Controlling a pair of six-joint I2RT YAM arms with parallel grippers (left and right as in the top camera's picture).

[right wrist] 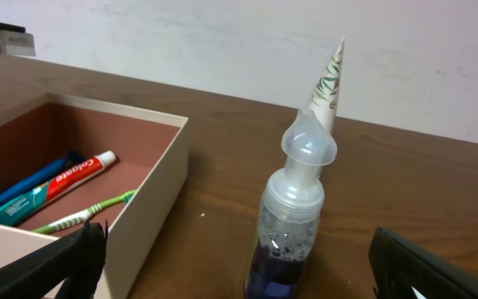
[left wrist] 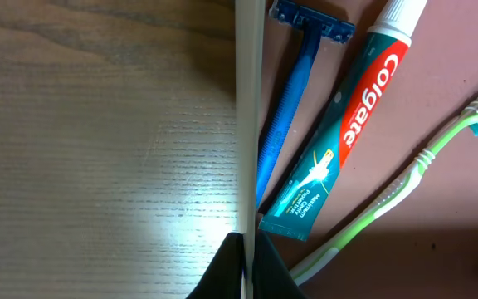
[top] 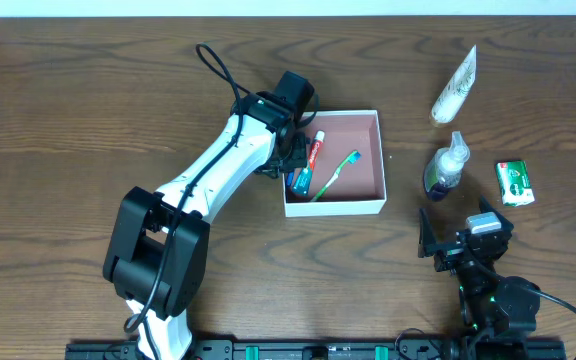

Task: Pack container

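Wooden table (top: 88, 90) seen from above, with the packing judged about half done. The container (top: 333, 207) sits near the middle of the table and already holds three things lying flat: a blue razor (left wrist: 285, 124), a toothpaste (left wrist: 338, 141) and a green toothbrush (left wrist: 405, 183). Three things wait outside it on the robot's right: a white tube (top: 455, 88), a clear pump bottle (right wrist: 293, 224) and a green packet (top: 515, 183). The left gripper (left wrist: 245, 253) has its fingers pressed together on the container's left wall, one finger inside and one outside, pinching it. The right gripper (top: 456, 240) is spread wide and holds nothing. The bottle stands just in front of it, between the lines of its fingers, with the container off to its left.
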